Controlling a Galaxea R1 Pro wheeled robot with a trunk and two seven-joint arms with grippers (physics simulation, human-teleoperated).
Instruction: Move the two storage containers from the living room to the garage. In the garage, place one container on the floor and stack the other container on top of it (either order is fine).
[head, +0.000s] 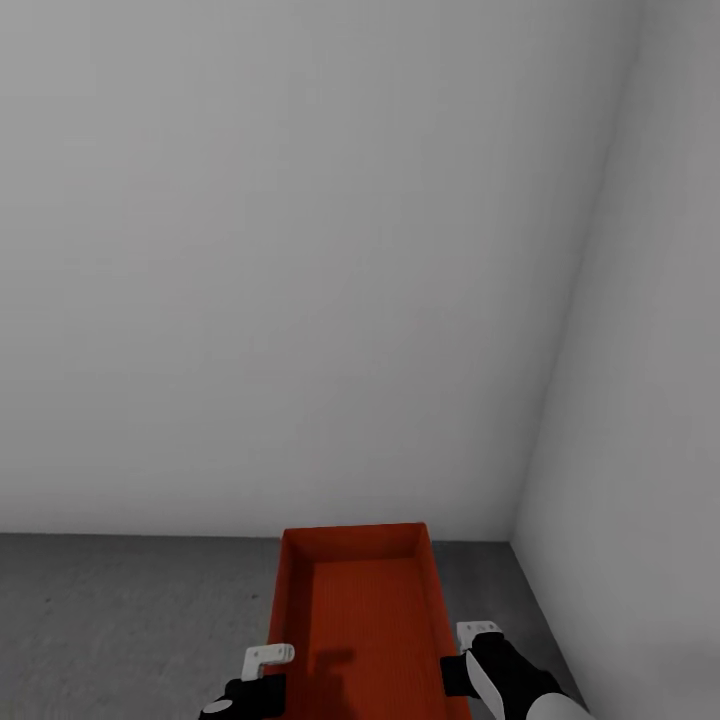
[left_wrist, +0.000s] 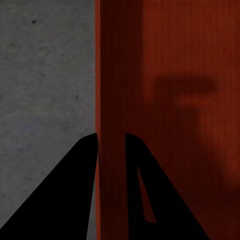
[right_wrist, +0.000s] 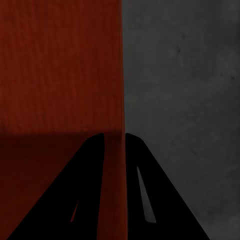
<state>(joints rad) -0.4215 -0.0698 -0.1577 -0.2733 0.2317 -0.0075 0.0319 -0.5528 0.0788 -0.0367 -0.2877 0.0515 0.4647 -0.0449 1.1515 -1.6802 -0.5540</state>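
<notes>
Between the fingers of the left tool (left_wrist: 111, 145) stands the left long wall of a storage container (head: 362, 620), and the right tool (right_wrist: 115, 145) pinches the opposite wall the same way, each clenched on the rim from above. Both arms reach forward and low at the foot of the head view, wrists level, one on either side of the orange-red bin. It lies lengthways toward a corner of pale grey walls (head: 300, 250), over the dark concrete floor (head: 120, 620); whether it rests there or hangs just above, I cannot tell. Lowering should be even, both sides together, with release only once the bottom sits flat.
</notes>
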